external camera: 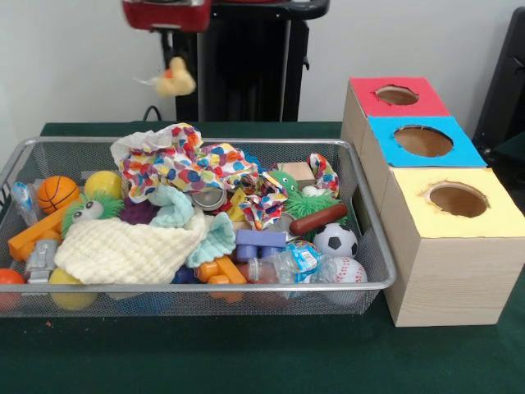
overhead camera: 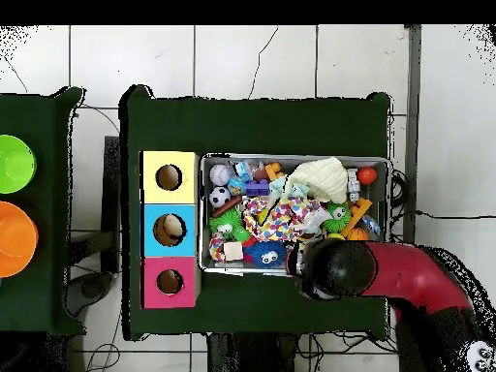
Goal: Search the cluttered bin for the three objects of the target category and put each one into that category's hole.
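My gripper (external camera: 169, 57) hangs high above the far left part of the wire mesh bin (external camera: 246, 289) and is shut on a fluffy yellow duckling (external camera: 176, 80) with an orange beak, which dangles in the air. In the overhead view the arm's red and black head (overhead camera: 339, 266) sits over the bin's (overhead camera: 202, 213) near edge and hides the gripper and duckling. A green fuzzy creature with eyes (external camera: 86, 210) and a green frog-like toy (external camera: 287, 182) lie among the clutter in the bin.
Three boxes with round holes stand beside the bin: red (external camera: 397, 94), blue (external camera: 422, 141), yellow (external camera: 458, 199). The bin also holds a spotted cloth (external camera: 176, 168), a yellow cloth (external camera: 123, 250), a soccer ball (external camera: 335, 240), a baseball (external camera: 349, 269), a basketball (external camera: 57, 193) and blocks.
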### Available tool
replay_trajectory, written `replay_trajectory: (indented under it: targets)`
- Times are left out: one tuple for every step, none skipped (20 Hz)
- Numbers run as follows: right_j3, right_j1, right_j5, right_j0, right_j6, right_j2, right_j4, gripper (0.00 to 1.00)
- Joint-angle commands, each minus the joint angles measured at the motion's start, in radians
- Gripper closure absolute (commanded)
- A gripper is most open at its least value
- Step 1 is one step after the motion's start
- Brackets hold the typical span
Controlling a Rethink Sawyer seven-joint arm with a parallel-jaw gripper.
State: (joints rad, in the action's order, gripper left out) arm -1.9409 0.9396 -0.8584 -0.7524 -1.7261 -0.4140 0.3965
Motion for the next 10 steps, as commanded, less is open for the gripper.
replay_trajectory:
  targets:
    - [-0.221,0.063,0.129,0.121,-0.214,0.010,-0.093,1.00]
    - [-0.239,0.064,0.150,0.138,-0.225,0.019,-0.100,1.00]
    - [-0.256,0.065,0.172,0.155,-0.236,0.029,-0.108,1.00]
    - [-0.272,0.067,0.188,0.174,-0.249,0.042,-0.117,1.00]
    - [-0.286,0.072,0.207,0.196,-0.261,0.054,-0.123,1.00]
    - [-0.296,0.074,0.221,0.218,-0.271,0.066,-0.129,1.00]
    - [-0.305,0.073,0.244,0.244,-0.290,0.077,-0.138,1.00]
    - [-0.307,0.069,0.253,0.270,-0.305,0.089,-0.144,1.00]
    - [-0.308,0.063,0.265,0.303,-0.326,0.104,-0.154,1.00]
    - [-0.310,0.058,0.275,0.332,-0.345,0.118,-0.165,1.00]
